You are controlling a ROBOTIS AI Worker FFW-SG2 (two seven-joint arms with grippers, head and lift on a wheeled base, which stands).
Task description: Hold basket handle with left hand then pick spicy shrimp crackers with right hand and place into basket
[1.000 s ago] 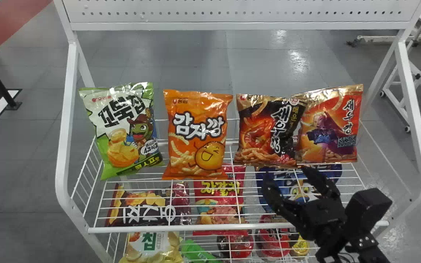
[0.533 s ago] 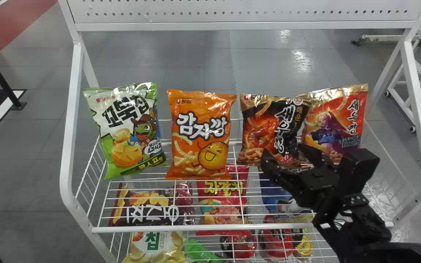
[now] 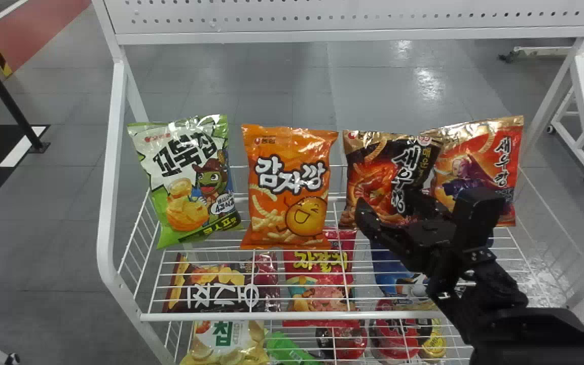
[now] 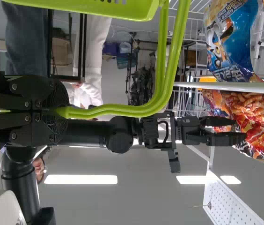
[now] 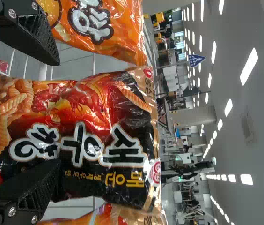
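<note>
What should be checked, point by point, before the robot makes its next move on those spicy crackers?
1. Left gripper closed on the basket handle: ok.
2. Right gripper open and facing the spicy shrimp crackers: ok.
3. Right gripper's fingers deep enough around that bag to pinch it: cannot tell.
4. Fingers free of the orange bag and the red bag on either side: cannot tell; they look close.
5. Crackers gripped, ready to lift off the rack: not ok, the fingers are not closed on them.
6. Room inside the basket: cannot tell, its inside is hidden.
</note>
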